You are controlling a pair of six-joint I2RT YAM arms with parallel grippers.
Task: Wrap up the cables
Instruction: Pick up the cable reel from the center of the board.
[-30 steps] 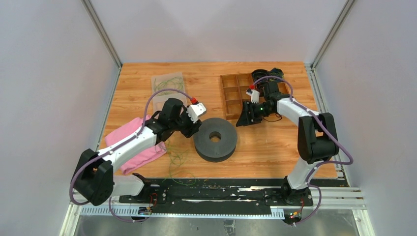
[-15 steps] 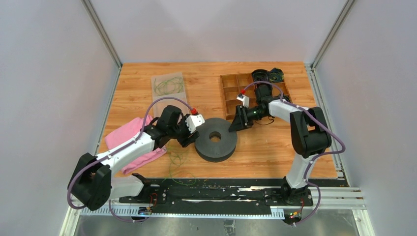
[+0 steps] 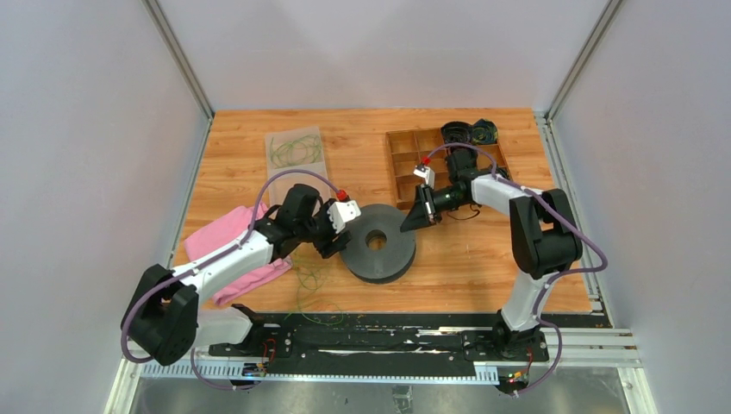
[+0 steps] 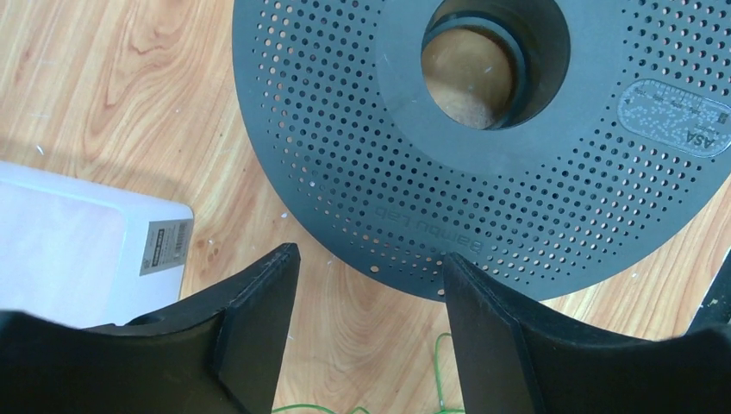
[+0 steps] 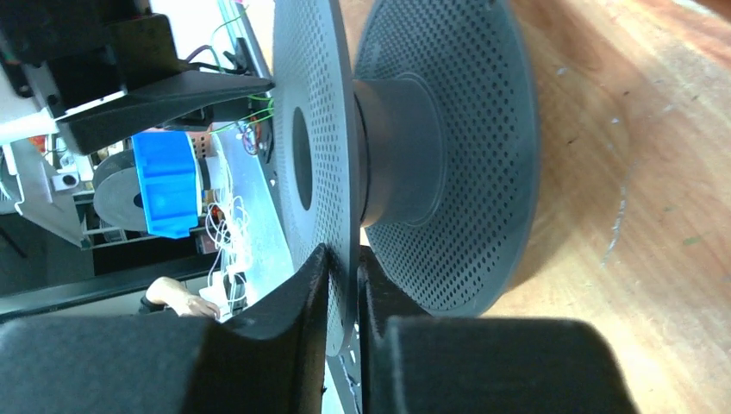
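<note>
1. Desk (image 3: 465,276): a wood-grain top inside a white-walled enclosure, with both arm bases at its near edge.
2. Left arm (image 3: 233,254): reaches in toward the spool's left rim. Its jaws are spread and hold nothing. In the wrist view the rim lies just ahead of the gap between them.
3. Right arm (image 3: 517,194): reaches in from the far right. Its jaws are pressed together on the rim of the spool's upper flange, one finger above the flange and one below.
4. Spool (image 3: 392,254): lies flat at mid-desk with its axis upright. The winding groove between the two flanges opens sideways and shows bare in the right wrist view.
5. Cables (image 3: 310,278): a loose green tangle lies on the desk just beside the spool, at its near-left. No strand touches the hub. More coils sit in a clear bag (image 3: 295,151) at the far left, well apart.
6. Governing relation: the tangle lies behind the left jaws, toward that arm's base. Judgement: the left arm is nearer and must draw back and down to pick up a strand, while the right holds the spool.
</note>
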